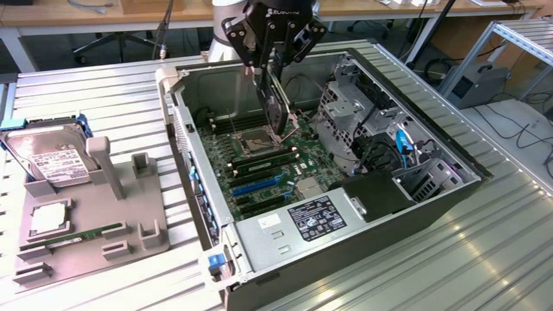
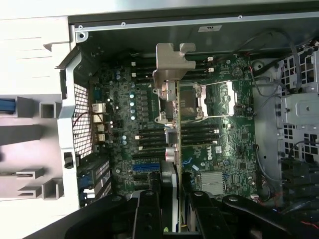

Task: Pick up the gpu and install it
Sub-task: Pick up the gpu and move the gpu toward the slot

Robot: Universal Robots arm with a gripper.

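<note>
Here, my black gripper (image 1: pixel 269 61) grips the gpu (image 1: pixel 276 103), a thin, dark green-black rectangular circuit card, upright over the open grey computer case (image 1: pixel 372 253). A bent silver metal bracket (image 2: pixel 172 62) caps one end.

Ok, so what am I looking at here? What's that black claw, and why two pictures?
This is a robot at work, and the black claw is its gripper. One picture comes from a camera standing off to the side. The other comes from a camera on the robot's wrist, looking down past the gripper. The gripper is shut on the gpu, a flat graphics card, and holds it on edge over the motherboard of an open computer case. The case lies on a metal table. On the exterior view's left, a grey holder carries a hard drive, a chip and a memory stick.
</note>
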